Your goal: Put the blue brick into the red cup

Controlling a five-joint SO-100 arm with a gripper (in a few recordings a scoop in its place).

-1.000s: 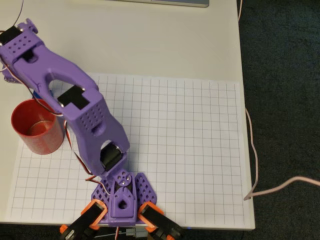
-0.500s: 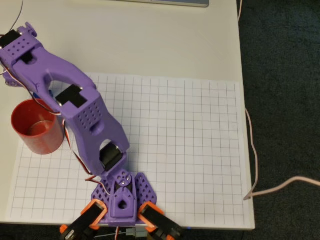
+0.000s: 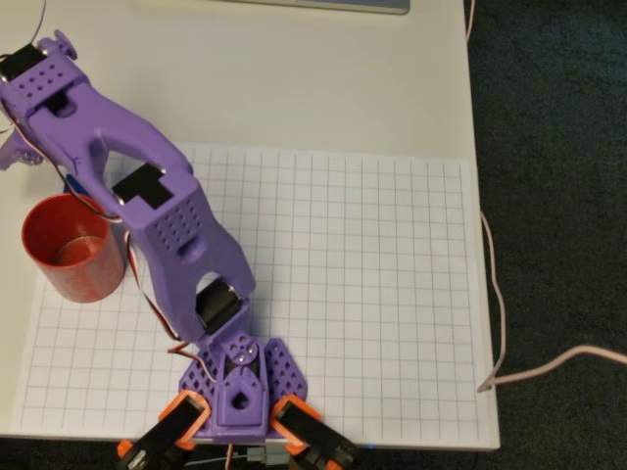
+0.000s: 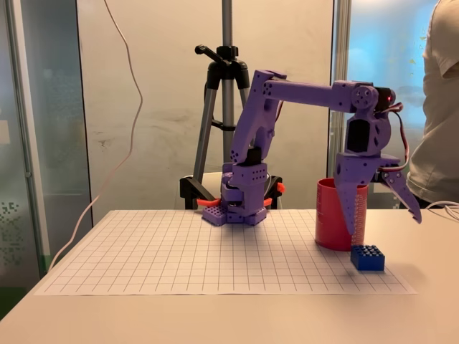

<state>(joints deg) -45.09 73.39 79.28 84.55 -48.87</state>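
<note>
The gripper (image 4: 386, 228), jaws spread wide and empty, had edged outward over the brick (image 4: 367, 257) beside the cup (image 4: 333, 215); grasp pending.

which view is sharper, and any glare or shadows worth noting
Fixed view: sharp, evenly lit, faint shadow under the blue brick beside the red cup, reflections on the glass panels behind. Overhead view: softer, the purple arm slightly blurred, no harsh glare on the grid sheet.

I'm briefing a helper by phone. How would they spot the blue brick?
Find the white grid sheet on the table. Near its front right corner stands a red cup; the blue brick lies just in front, small, studded and the one blue thing there.
</note>
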